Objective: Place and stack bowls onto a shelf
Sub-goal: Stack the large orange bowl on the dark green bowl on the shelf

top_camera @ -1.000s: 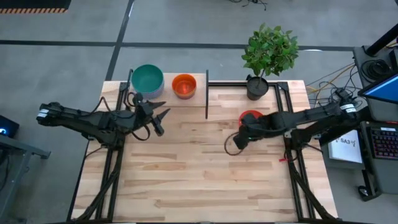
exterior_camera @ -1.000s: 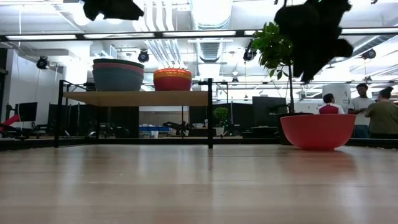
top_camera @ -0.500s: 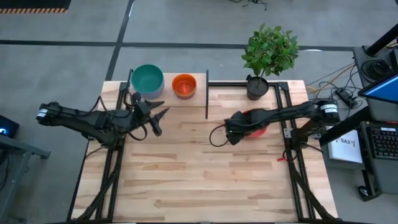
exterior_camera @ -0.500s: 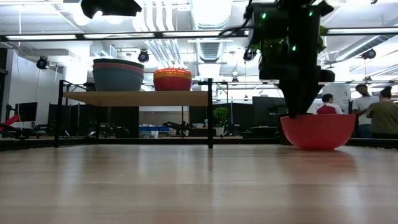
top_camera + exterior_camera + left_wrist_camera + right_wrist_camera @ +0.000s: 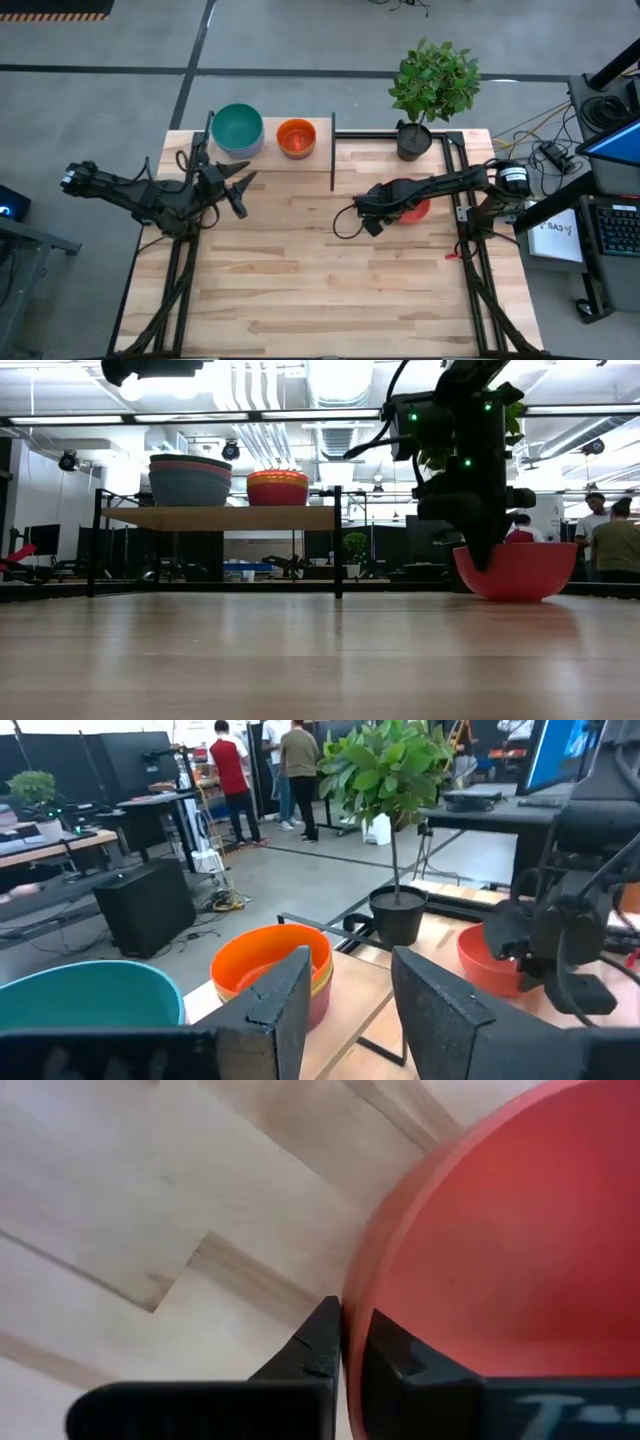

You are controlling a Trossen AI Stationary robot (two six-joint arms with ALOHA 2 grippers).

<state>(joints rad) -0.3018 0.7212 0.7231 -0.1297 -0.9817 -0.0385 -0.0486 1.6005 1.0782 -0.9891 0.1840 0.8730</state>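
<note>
Having just pinched the red bowl (image 5: 500,1220) rim, right gripper (image 5: 352,1342) ready for lifting toward shelf (image 5: 220,517); left gripper (image 5: 345,1000) spread, waiting.

The right gripper (image 5: 366,214) sits low over the wooden table (image 5: 320,290), at the edge of the red bowl (image 5: 415,207), which lies just behind it under the arm. Beyond that bowl, toward the table's far edge, stands a potted plant (image 5: 432,85). Well apart across the table, the left gripper (image 5: 236,186) hovers with its fingers spread. Just ahead of it stands the shelf (image 5: 262,150), carrying the teal bowl (image 5: 237,127) nearest the fingertips and the orange bowl (image 5: 296,137) beside it, farther toward the right gripper. A thin black upright (image 5: 332,152) of the shelf stands between the two grippers.
</note>
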